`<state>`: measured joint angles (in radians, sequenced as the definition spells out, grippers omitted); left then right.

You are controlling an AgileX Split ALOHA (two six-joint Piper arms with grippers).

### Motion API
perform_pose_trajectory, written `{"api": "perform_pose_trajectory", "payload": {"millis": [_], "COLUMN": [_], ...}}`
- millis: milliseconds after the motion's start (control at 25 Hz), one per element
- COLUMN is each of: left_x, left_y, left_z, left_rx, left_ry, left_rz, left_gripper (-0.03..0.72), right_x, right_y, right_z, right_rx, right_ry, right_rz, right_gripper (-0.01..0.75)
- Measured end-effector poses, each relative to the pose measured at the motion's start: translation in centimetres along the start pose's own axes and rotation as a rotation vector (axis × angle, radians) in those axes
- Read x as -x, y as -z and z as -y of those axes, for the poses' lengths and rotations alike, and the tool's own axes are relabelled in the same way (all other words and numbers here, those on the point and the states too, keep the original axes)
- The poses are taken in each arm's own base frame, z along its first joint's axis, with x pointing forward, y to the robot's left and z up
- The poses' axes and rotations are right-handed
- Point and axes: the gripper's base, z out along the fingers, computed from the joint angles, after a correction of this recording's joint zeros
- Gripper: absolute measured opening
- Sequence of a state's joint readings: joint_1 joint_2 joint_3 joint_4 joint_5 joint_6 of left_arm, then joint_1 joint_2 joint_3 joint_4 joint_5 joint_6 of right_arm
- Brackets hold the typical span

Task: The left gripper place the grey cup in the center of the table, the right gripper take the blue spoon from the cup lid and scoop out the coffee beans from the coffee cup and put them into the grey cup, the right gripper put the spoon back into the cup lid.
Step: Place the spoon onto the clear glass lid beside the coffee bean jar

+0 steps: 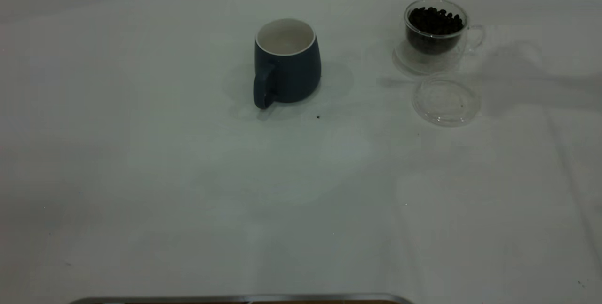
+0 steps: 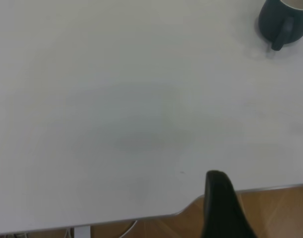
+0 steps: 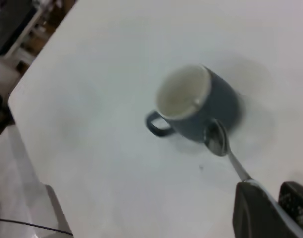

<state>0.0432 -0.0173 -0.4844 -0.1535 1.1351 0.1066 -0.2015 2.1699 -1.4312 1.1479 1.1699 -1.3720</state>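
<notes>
**A:** Where's the grey cup point(image 1: 287, 61)?

**B:** Mid-table, upright, handle toward my side. The glass coffee cup point(image 1: 435, 31) is off to its right, full of beans, with the lid point(image 1: 446, 100) just in front of it and bare.

**A:** And the spoon point(image 3: 222, 147)?

**B:** My right gripper point(image 3: 268, 210) is pinching its handle. The bowl of it hangs high above the table, to the right of the grey cup, long axis running from the gripper toward the cup. I see no beans in it.

**A:** Left arm?

**B:** Back at the table edge, well clear; the left gripper point(image 2: 225, 208) is open.
</notes>
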Motion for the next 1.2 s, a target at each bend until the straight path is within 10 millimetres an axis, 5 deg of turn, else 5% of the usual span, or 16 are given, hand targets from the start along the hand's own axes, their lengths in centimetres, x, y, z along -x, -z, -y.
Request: {"api": "perform_pose_trajectory", "payload": {"millis": [240,360,720,1200], "left_x": [0.0,0.0,0.0,0.0], "left_y": [0.0,0.0,0.0,0.0], "left_z": [0.0,0.0,0.0,0.0], "left_rx": [0.0,0.0,0.0,0.0], "left_ry": [0.0,0.0,0.0,0.0], "left_rz": [0.0,0.0,0.0,0.0], "left_gripper": [0.475,0.475,0.475,0.475], "right_x": [-4.2,-5.8,-10.7,-13.7], "right_y": [2.6,2.4,-1.3,-4.9], "right_z": [2.9,4.6,8.4,10.4], "right_rx": [-0.038,-0.045,-0.058,-0.066], "right_ry": [-0.156,-0.214,-0.363,-0.512], "right_rz": [0.016,0.013,-0.042,-0.008], "right_gripper": [0.101,0.101,0.101,0.101]}}
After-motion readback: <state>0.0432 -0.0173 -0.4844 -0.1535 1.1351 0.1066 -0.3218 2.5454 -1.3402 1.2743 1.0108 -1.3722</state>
